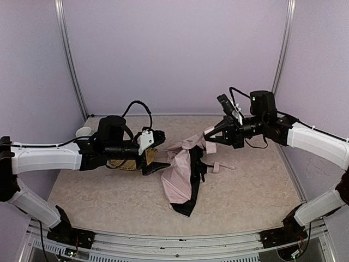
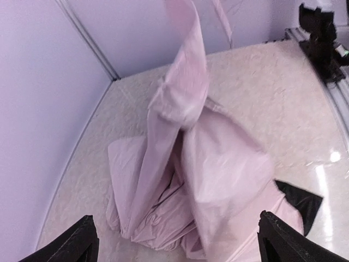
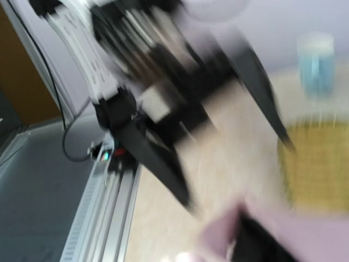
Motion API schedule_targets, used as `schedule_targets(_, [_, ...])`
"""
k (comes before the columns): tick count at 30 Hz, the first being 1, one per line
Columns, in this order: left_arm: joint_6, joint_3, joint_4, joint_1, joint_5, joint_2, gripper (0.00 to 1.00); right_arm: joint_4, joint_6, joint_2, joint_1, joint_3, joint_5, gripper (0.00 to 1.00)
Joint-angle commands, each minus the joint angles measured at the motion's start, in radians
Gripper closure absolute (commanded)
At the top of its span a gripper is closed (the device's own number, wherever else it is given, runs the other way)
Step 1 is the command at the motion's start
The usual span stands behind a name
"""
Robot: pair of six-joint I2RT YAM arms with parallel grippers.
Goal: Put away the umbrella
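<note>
The umbrella [image 1: 181,176] lies collapsed in the middle of the table, pale pink fabric in loose folds with black lining at its near end. Its small pink handle [image 1: 217,166] lies to the right. My left gripper [image 1: 160,165] is open and empty just left of the pile; in the left wrist view its fingers [image 2: 82,243] straddle the umbrella [image 2: 218,174]. My right gripper [image 1: 208,135] is above the pile's far right and appears shut on a fold of the fabric, which rises up taut [image 2: 182,60]. The right wrist view is blurred; pink fabric [image 3: 218,234] sits close at its bottom.
A woven yellow tray [image 1: 126,163] lies under my left forearm and shows in the right wrist view [image 3: 319,164]. A small pale cup [image 1: 83,131] stands at the far left. Purple walls close in the table on three sides.
</note>
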Motion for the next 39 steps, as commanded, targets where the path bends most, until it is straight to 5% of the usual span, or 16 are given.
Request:
schedule_targets(1, [0.114,0.067,0.027,0.058,-0.127,0.202,0.01,-0.068,0.007,-0.01,-0.012,0.189,-0.069,1.0])
schedule_targets(6, [0.172,0.174,0.123,0.059,-0.081,0.409,0.01,-0.068,0.08,0.031,-0.013,0.34,-0.076,1.0])
schedule_targets(11, [0.043,0.279,0.253,0.06,-0.016,0.582,0.05,-0.056,0.128,0.052,-0.017,0.417,-0.005,1.0])
schedule_targets(14, [-0.049,0.33,0.33,0.053,0.004,0.672,0.2,-0.068,0.139,0.08,-0.018,0.463,0.02,1.0])
schedule_targets(19, [-0.193,0.467,0.377,0.039,-0.172,0.801,0.74,-0.038,0.182,0.103,-0.013,0.452,0.005,1.0])
schedule_targets(23, [-0.295,0.661,0.306,0.045,-0.334,0.916,0.98,0.04,0.219,0.073,0.047,0.331,-0.022,1.0])
schedule_targets(28, [-0.4,0.845,0.177,0.091,-0.34,1.003,1.0,0.08,0.211,0.026,0.213,0.018,0.023,1.0])
schedule_targets(34, [-0.451,0.847,0.184,0.165,-0.169,0.991,0.97,0.329,0.381,0.007,0.285,-0.432,0.113,1.0])
schedule_targets(39, [-0.405,0.898,0.115,0.184,-0.112,0.996,0.92,0.38,0.389,0.062,0.292,-0.541,0.144,1.0])
